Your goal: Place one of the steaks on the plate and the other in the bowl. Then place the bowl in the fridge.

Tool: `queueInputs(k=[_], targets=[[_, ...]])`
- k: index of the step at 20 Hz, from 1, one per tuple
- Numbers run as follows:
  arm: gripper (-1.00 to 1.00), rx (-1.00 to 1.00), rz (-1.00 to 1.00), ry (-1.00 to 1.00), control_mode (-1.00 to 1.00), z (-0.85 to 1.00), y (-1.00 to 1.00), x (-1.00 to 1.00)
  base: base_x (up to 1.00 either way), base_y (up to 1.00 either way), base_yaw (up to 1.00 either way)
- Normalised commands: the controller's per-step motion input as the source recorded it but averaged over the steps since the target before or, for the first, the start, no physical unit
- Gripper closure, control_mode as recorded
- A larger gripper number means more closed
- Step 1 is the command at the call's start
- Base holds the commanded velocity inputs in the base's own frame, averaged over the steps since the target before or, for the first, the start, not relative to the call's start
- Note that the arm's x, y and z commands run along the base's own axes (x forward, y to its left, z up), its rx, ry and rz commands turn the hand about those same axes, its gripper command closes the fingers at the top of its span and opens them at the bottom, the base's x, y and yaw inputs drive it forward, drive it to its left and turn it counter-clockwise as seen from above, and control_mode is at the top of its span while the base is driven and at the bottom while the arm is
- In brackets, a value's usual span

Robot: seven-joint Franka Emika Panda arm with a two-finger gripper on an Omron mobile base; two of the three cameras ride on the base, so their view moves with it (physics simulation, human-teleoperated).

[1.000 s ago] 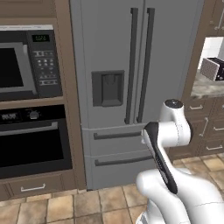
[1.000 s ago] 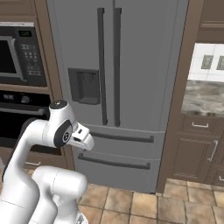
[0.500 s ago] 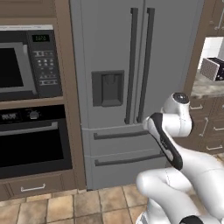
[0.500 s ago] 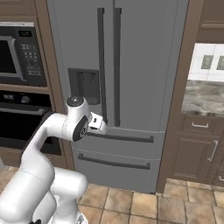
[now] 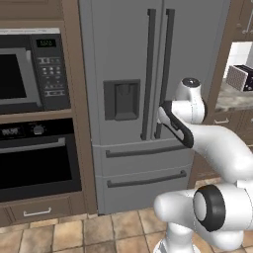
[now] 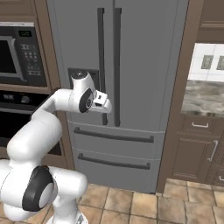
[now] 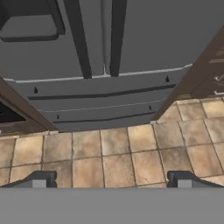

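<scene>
The fridge (image 5: pixel 128 54) (image 6: pixel 144 65) (image 7: pixel 144 39) stands straight ahead, tall and grey, with both doors and both drawers closed. Its two long vertical handles (image 5: pixel 147 74) (image 6: pixel 117 65) meet at the centre, and a dark dispenser panel (image 5: pixel 122 100) sits on the left door. My gripper (image 6: pixel 106 106) (image 7: pixel 113 180) hangs well back from the fridge, tilted down toward the drawers and floor. Its fingertips (image 7: pixel 43 179) stand wide apart, open, with nothing between them. The steaks, the plate and the bowl are out of view.
A black microwave (image 5: pixel 27 74) and built-in oven (image 5: pixel 34 163) fill the wall left of the fridge. To the right are a stone counter (image 6: pixel 203 98) with a toaster (image 5: pixel 242 76) and brown cabinets (image 6: pixel 197 148). Tan floor tiles (image 7: pixel 113 153) lie below.
The arm has swung up and forward, carrying the hand from beside the robot's body to a higher place still well short of the fridge handles. The jaws have stayed open.
</scene>
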Motion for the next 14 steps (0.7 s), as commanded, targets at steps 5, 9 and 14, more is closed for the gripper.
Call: queueInputs(k=[5,9,14], targets=[[-1.00,-0.02,-0.02,-0.04,-1.00,0.05,-0.21,0.16,0.00,0.00,0.00],[-1.00,0.09,0.07,-0.10,-1.00,0.00,-0.21,0.29,0.00,0.00,0.00],[-1.00,-0.01,0.02,-0.18,-1.00,0.08,-0.13,0.28,0.00,0.00,0.00]])
